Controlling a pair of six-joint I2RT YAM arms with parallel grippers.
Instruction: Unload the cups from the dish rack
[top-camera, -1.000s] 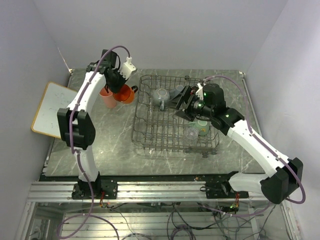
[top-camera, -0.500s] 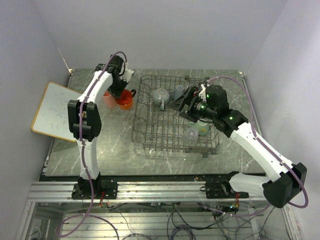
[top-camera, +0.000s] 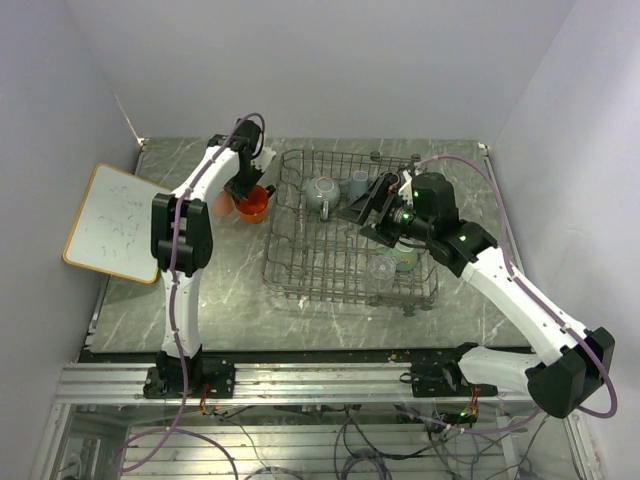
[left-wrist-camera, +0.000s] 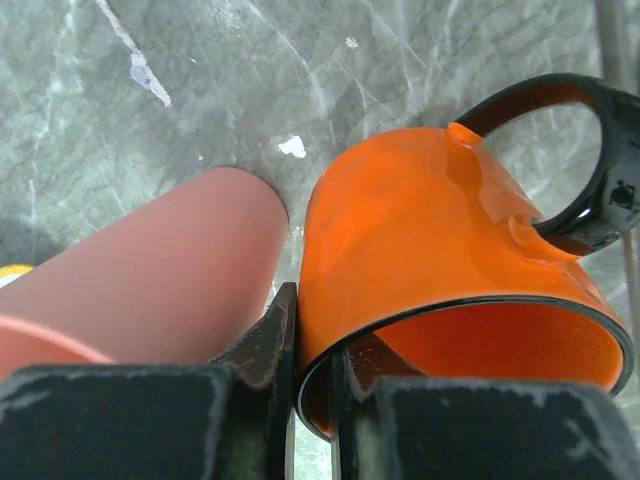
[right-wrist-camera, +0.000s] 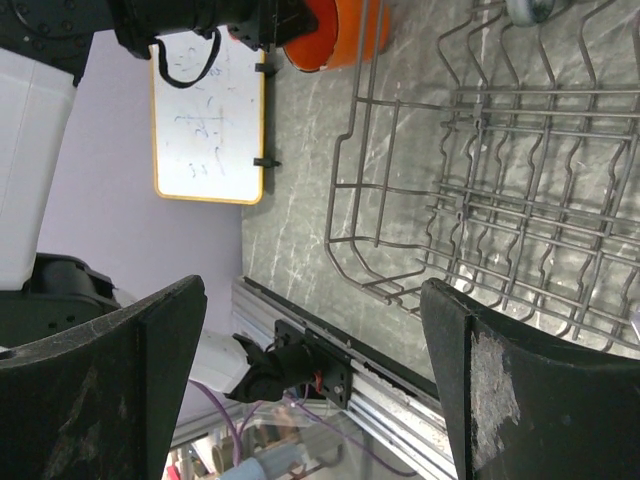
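My left gripper (top-camera: 246, 197) is shut on the rim of the orange mug (top-camera: 254, 207), left of the dish rack (top-camera: 300, 270). The left wrist view shows one finger (left-wrist-camera: 268, 338) outside the orange mug (left-wrist-camera: 430, 240) and one inside, low over the table, with the pink tumbler (left-wrist-camera: 150, 285) touching alongside. The tumbler (top-camera: 220, 203) stands left of the mug. In the rack are two grey mugs (top-camera: 322, 192) (top-camera: 358, 183), a mint-green mug (top-camera: 406, 260) and a clear glass (top-camera: 383, 266). My right gripper (top-camera: 368, 205) hovers open and empty over the rack (right-wrist-camera: 480, 200). The black mug is hidden.
A white board with a wooden frame (top-camera: 112, 222) lies at the table's left edge and also shows in the right wrist view (right-wrist-camera: 208, 120). Walls close in at the back and on both sides. A metal rail (top-camera: 320, 380) runs along the near edge.
My left gripper has come down with the orange mug, from above the table to beside the pink tumbler. My right gripper has shifted slightly over the rack and stays open.
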